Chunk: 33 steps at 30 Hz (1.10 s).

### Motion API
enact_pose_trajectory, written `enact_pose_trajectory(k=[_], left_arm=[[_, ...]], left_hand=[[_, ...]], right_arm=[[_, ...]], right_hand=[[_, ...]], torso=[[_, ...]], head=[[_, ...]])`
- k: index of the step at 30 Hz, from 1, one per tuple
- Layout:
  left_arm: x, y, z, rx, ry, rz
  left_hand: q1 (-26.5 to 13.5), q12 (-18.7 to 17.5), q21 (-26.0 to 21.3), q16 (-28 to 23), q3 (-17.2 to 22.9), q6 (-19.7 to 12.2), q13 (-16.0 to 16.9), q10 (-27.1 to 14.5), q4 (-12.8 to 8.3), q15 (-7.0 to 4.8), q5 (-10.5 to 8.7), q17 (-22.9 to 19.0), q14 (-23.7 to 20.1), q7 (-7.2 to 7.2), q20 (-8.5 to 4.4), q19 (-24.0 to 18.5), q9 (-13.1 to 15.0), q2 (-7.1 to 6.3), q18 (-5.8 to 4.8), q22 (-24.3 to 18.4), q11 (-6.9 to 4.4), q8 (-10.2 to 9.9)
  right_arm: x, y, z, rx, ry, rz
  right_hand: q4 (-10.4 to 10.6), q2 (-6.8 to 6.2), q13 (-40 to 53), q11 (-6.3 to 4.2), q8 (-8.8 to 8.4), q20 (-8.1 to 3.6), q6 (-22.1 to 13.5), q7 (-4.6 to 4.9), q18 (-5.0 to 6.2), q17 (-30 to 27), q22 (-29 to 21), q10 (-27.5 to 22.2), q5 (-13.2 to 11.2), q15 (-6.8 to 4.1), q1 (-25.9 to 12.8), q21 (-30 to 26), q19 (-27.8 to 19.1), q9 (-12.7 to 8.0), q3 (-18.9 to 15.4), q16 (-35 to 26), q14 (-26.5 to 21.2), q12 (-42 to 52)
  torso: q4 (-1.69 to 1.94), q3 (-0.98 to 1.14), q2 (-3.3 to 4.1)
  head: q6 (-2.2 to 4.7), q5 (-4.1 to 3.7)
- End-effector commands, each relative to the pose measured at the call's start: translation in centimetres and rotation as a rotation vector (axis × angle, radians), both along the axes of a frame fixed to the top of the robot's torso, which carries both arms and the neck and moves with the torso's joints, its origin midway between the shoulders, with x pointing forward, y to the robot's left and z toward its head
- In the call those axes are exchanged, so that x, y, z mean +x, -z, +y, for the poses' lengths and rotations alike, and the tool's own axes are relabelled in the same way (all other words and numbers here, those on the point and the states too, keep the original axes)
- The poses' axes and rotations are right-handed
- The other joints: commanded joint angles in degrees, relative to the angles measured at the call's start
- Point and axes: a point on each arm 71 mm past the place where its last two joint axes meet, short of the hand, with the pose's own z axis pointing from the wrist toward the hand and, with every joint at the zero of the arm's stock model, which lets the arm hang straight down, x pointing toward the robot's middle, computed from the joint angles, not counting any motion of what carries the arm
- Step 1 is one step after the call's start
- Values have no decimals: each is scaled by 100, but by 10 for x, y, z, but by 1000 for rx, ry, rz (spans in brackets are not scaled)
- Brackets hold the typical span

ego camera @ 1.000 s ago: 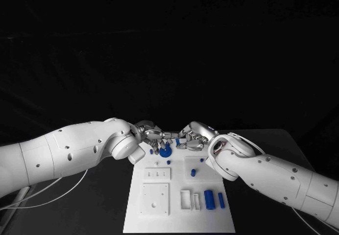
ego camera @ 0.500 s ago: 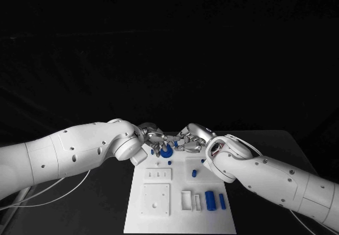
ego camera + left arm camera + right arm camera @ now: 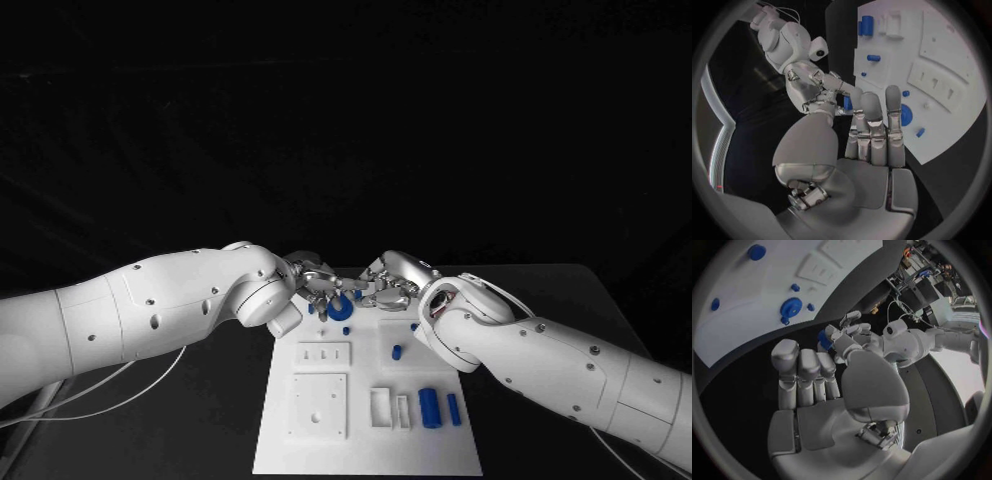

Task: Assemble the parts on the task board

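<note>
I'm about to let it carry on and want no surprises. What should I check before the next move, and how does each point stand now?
1. Small blue part sits between the fingertips of the left hand and the right hand, over the board's far end: ok.
2. Which hand actually grips that part: cannot tell.
3. Round blue part in place on the board, beneath the hands: ok.
4. Task board lying flat on the table: ok.
5. Blue cylinders at the near end, apart from both hands: ok.
</note>
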Motion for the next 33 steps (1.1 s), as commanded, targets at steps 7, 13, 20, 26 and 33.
enact_pose_trajectory(k=[7,13,20,26,33], left_arm=[[-2,0,-3,2,24,9],[-3,0,-4,-1,33,13],[-3,0,-6,4,40,18],[-2,1,-6,8,43,18],[-2,1,-8,7,49,20]], left_hand=[[53,-33,-97,57,-145,-49,-4,262,-403,-2,-168,-36,-42,-6,-1,-44,-32,458,-4,119,18,-27],[250,-49,-157,73,-387,-45,8,260,-782,-6,-424,-50,-54,-15,-3,-49,-27,877,-13,205,14,-26],[290,-50,-182,75,-446,-47,13,261,-883,-6,-411,-57,-56,-22,-5,-41,-37,937,-15,242,10,-26],[273,-41,-199,88,-488,-23,20,262,-907,-9,-400,-57,-55,-30,-8,-32,-43,961,-16,278,6,-22],[175,-39,-215,92,-550,-28,22,262,-843,-6,-432,-58,-57,-19,-6,-29,-49,882,-17,299,12,-25]], right_arm=[[-2,0,5,-21,-18,-4],[-2,0,7,-25,-23,-4],[-4,0,9,-23,-27,-6],[-4,-1,10,-22,-29,-5],[-5,-1,11,-22,-31,-4]], right_hand=[[51,3,1,-20,41,-34,46,4,13,9,567,2,-25,-16,-15,-25,108,6,-5,21,37,-6],[59,6,2,-21,41,-35,50,2,13,9,566,3,-25,-17,-13,-31,109,6,-17,19,37,-5],[60,7,4,-23,41,-36,52,1,12,14,570,6,-18,-17,-9,-17,113,7,-22,24,39,-2],[60,7,4,-23,41,-36,52,1,12,14,570,6,-18,-17,-9,-17,113,7,-22,24,39,-2],[60,7,4,-23,41,-36,52,1,12,14,570,6,-18,-17,-9,-17,113,7,-22,24,39,-2]], torso=[[2,5,6],[4,6,1],[19,1,1],[15,3,1],[15,0,1]], head=[[-69,9],[-81,-3],[-87,-17],[-100,-12],[-95,-8]])
